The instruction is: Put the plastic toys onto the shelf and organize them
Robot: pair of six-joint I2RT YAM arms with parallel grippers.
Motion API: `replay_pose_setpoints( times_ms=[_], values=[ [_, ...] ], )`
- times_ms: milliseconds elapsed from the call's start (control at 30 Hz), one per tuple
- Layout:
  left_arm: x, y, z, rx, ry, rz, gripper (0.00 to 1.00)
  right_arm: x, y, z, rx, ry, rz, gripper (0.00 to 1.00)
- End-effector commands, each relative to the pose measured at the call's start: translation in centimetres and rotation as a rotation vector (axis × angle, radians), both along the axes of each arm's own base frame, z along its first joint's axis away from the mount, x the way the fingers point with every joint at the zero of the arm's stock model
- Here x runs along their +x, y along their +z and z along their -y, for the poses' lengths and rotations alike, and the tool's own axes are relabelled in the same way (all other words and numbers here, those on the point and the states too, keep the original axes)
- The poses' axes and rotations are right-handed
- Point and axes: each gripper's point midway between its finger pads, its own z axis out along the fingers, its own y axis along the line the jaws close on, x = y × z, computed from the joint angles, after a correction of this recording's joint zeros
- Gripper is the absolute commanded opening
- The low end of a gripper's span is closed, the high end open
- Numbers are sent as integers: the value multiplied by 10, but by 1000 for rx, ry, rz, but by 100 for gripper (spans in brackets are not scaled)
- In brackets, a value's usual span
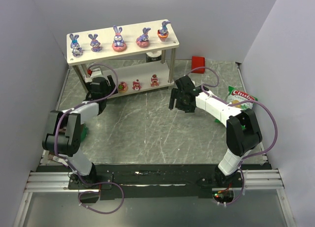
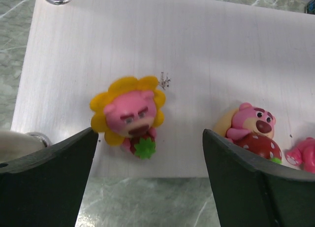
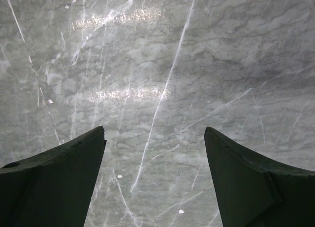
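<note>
Left gripper (image 2: pixel 150 136) wide open at the low board of the shelf (image 1: pixel 123 53), with a toy bear in the gap.

The two dark fingers (image 2: pixel 49 178) of the left gripper are far apart. A pink bear with yellow sunflower petals (image 2: pixel 129 113) sits between them on the low white board, and they do not touch it. Just to its right sits a pink bear hugging a strawberry (image 2: pixel 253 131). A third pink toy (image 2: pixel 302 155) peeks in at the edge. Five purple bunnies (image 1: pixel 118 39) stand in a row on the top board. The right gripper (image 3: pixel 155 133) is wide open too and holds nothing. It hangs over the grey marble bench (image 1: pixel 147 133), close to the shelf. A red block (image 1: pixel 198 61) and a green snack bag (image 1: pixel 241 96) lie off to the right.
</note>
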Motion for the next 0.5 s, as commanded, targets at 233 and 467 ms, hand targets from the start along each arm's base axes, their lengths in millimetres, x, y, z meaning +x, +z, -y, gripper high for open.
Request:
replay_pose_setpoints(
  times_ms=[233,467],
  values=[
    [-14,20,-28,-17,140,39,98,5,17,0,42,-8,67,88],
    [-19,22,-27,-50,148,38,85,3,19,1,52,-9,73,88]
  ],
)
